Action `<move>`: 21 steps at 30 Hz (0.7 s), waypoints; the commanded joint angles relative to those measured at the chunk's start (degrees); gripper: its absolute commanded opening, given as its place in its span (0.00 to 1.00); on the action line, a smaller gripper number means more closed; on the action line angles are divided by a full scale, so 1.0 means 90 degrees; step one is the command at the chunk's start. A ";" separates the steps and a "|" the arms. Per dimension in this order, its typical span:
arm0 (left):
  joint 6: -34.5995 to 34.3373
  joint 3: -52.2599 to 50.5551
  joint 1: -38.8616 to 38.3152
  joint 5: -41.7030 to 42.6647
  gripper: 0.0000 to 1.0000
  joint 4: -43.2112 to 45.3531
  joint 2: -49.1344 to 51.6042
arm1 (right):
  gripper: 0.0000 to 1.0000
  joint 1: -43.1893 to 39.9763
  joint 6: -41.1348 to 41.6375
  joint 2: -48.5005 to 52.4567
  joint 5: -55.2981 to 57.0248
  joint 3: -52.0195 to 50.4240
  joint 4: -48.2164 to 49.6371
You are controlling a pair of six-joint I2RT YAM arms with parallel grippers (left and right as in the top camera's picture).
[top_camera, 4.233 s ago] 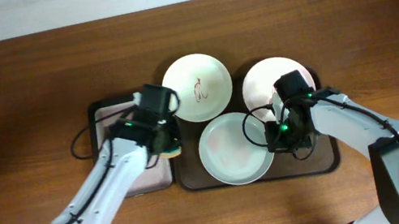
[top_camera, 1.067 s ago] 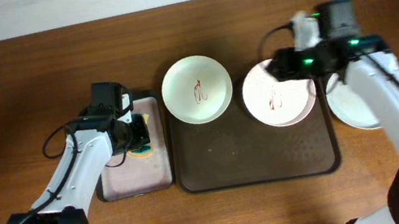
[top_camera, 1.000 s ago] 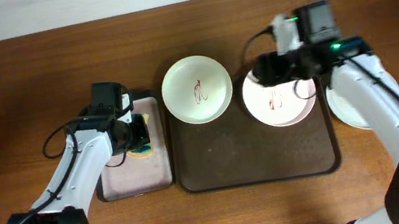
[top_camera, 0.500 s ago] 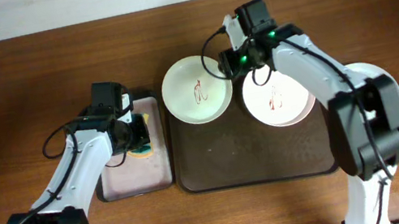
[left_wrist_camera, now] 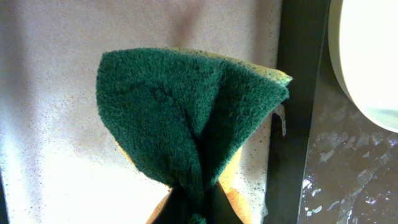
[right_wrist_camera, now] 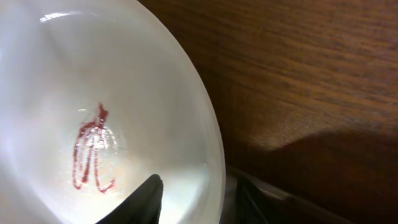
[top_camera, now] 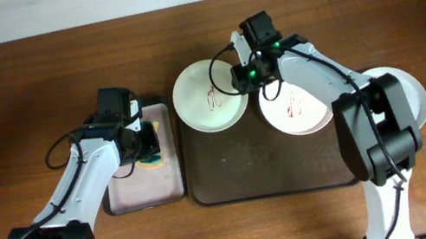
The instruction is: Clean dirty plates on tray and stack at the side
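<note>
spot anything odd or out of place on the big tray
The left white plate sits askew: it overhangs the tray's far left corner rather than lying inside it. It and the other plate carry red smears.

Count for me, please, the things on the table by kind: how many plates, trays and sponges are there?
Plates: 3 (two smeared plates, one plate beside the tray)
Trays: 2 (large brown tray, small pink-lined tray)
Sponges: 1 (green sponge)
Total: 6
</note>
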 commanded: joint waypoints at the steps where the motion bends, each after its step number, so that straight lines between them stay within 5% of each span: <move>1: 0.0124 0.0012 0.0027 0.0070 0.01 0.0007 0.0041 | 0.28 0.0036 0.0034 0.0117 0.0053 -0.0085 -0.0024; 7: 0.0124 0.0012 0.0027 0.0070 0.01 0.0007 0.0041 | 0.04 0.0036 0.0034 0.0109 -0.0121 -0.0083 -0.0770; 16: 0.0124 0.0012 0.0019 0.0075 0.00 0.0015 0.0041 | 0.04 0.0053 0.0080 0.0104 -0.0903 -0.0083 -0.3249; 21: 0.0131 0.0015 0.0005 0.1069 0.00 0.0257 0.0029 | 0.04 0.0211 0.0080 0.0104 -0.0850 -0.0175 -0.3648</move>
